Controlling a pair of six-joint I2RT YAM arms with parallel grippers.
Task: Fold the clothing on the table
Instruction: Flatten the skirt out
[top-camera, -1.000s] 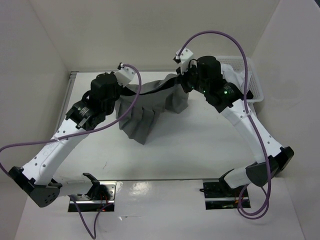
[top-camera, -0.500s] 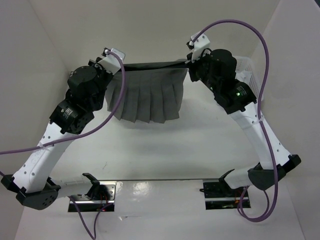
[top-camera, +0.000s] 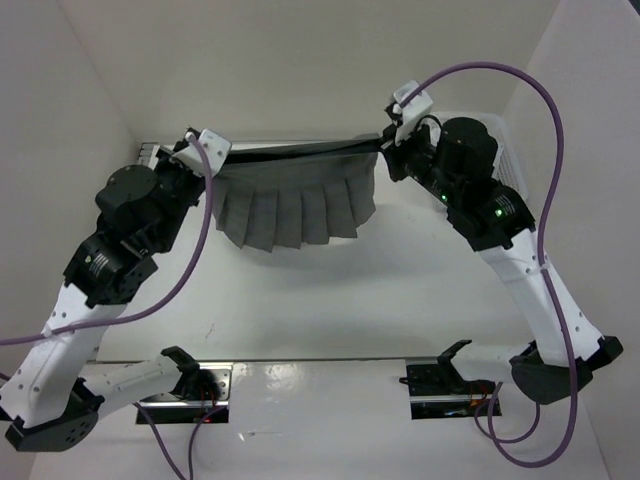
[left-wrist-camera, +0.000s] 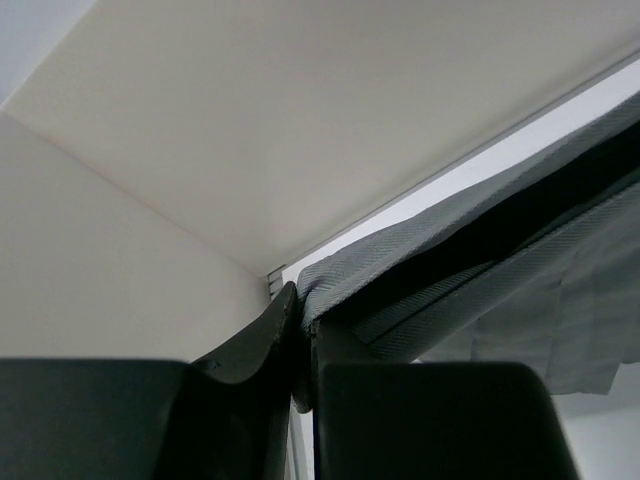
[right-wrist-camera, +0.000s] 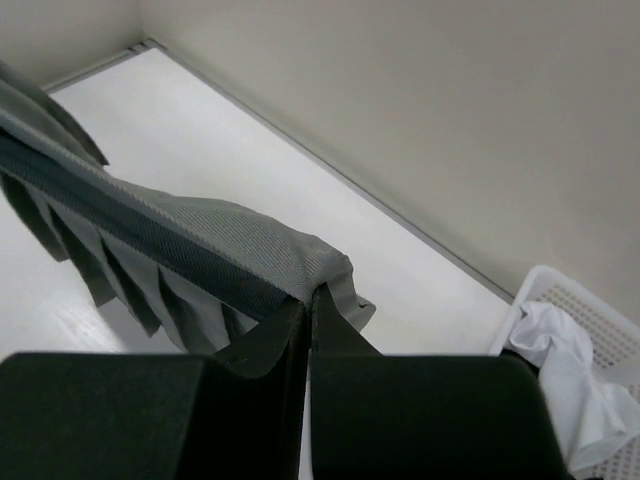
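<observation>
Your left gripper (left-wrist-camera: 303, 318) pinches one end of the skirt (top-camera: 295, 205) at its waistband (top-camera: 300, 150), jaws drawn close with only the cloth between them. Your right gripper (right-wrist-camera: 310, 300) is clamped tight on the opposite end. Between the two arms the band runs taut and nearly level above the far part of the table (top-camera: 330, 290), and the dark grey pleats hang below it in a neat fan.

The hold looks deliberate. With a pinch at each end of the band, the garment's own weight pulls the pleats straight and shows you its full width, which is a sensible way to present it before laying it flat. Whether the hem brushes the tabletop or hangs just clear cannot be told from above. No fold has been made yet, so the work appears to be at the spreading stage. The soft fabric would likely slump to one side if either pinch slipped — that is a judgement, not something on show.

At the far right corner, behind your right arm, sits the white basket (right-wrist-camera: 600, 312). A bunched white garment (right-wrist-camera: 560, 350) lies inside it, well apart from the skirt. Something black in the basket can also be made out.
</observation>
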